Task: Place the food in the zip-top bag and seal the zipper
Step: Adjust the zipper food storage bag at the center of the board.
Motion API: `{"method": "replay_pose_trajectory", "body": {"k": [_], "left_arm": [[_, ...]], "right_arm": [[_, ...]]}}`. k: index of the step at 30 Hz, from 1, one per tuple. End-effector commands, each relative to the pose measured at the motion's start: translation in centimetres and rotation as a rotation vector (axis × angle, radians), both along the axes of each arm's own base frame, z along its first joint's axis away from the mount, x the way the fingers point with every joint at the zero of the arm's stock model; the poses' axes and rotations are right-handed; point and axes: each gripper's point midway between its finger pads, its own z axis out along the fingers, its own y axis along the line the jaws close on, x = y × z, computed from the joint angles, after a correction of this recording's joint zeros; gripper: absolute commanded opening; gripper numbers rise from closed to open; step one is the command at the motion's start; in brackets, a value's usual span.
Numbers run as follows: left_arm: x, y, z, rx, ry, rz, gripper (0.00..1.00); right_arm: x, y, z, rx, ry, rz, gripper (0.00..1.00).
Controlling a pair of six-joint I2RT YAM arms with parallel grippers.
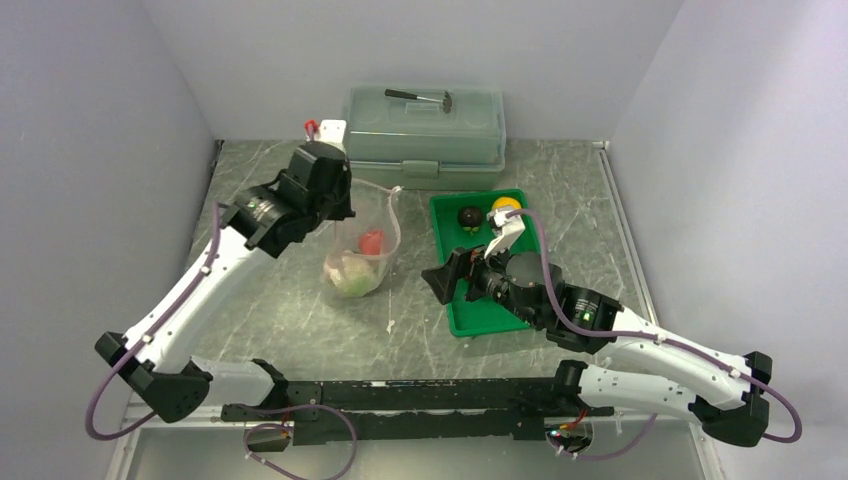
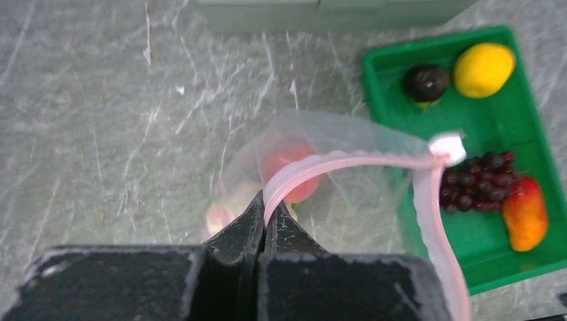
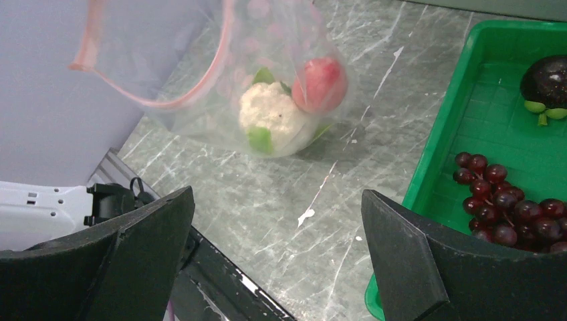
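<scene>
Zip-top bag (image 1: 360,250) is held at its pink zipper strip (image 2: 348,162) by left gripper (image 2: 265,212) — jaws clenched. Right gripper (image 3: 275,200), spread wide and empty, hovers beside green tray (image 3: 498,134).

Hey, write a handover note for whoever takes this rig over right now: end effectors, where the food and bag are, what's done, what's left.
Left end effector: shut on the pink zipper strip of the zip-top bag, holding the mouth up.
Right end effector: open, empty, over the table beside the green tray.
Done: cauliflower and a red fruit are in the bag.
To do: grapes, lemon, dark fruit and red-orange fruit are in the tray; zipper strip unsealed.
</scene>
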Motion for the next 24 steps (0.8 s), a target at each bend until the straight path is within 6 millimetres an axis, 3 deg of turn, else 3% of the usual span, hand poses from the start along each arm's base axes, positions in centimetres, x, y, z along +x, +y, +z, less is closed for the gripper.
{"method": "replay_pose_trajectory", "body": {"k": [1,4,6,8,12,14,16,21,24], "left_arm": [[-0.6,1.5,5.1,0.004,-0.107,-0.011,0.00],[-0.8,2.7,5.5,0.040,-0.122,0.017,0.00],[-0.9,3.1,4.2,0.070,-0.100,0.029,0.00],[-0.9,2.8,1.8,0.095,-0.051,0.019,0.00],[-0.8,2.6,-4.7,0.164,0.085,0.039,0.00],[-0.8,2.3,-5.7,0.163,0.117,0.040,0.00],[-0.7,1.9,-4.4,0.140,0.093,0.026,0.00],[-0.9,1.9,2.7,0.062,-0.043,-0.008,0.00],[-1.5,2.4,5.5,0.036,-0.093,-0.013,0.00]], "right_arm": [[0.1,0.0,1.2,0.044,-0.018,-0.013,1.00],[0.1,0.1,1.0,0.038,-0.016,-0.011,1.00],[0.2,0.2,0.9,0.033,-0.015,-0.011,1.00],[0.2,0.3,0.7,0.028,-0.013,-0.012,1.00],[0.4,0.3,0.5,0.020,-0.011,-0.016,1.00],[0.4,0.2,0.4,0.012,-0.008,-0.021,1.00],[0.5,-0.1,0.3,0.001,-0.004,-0.032,1.00],[0.6,-0.6,0.5,-0.004,-0.010,-0.050,1.00],[0.8,-1.1,0.4,-0.016,-0.013,-0.075,1.00]]}}
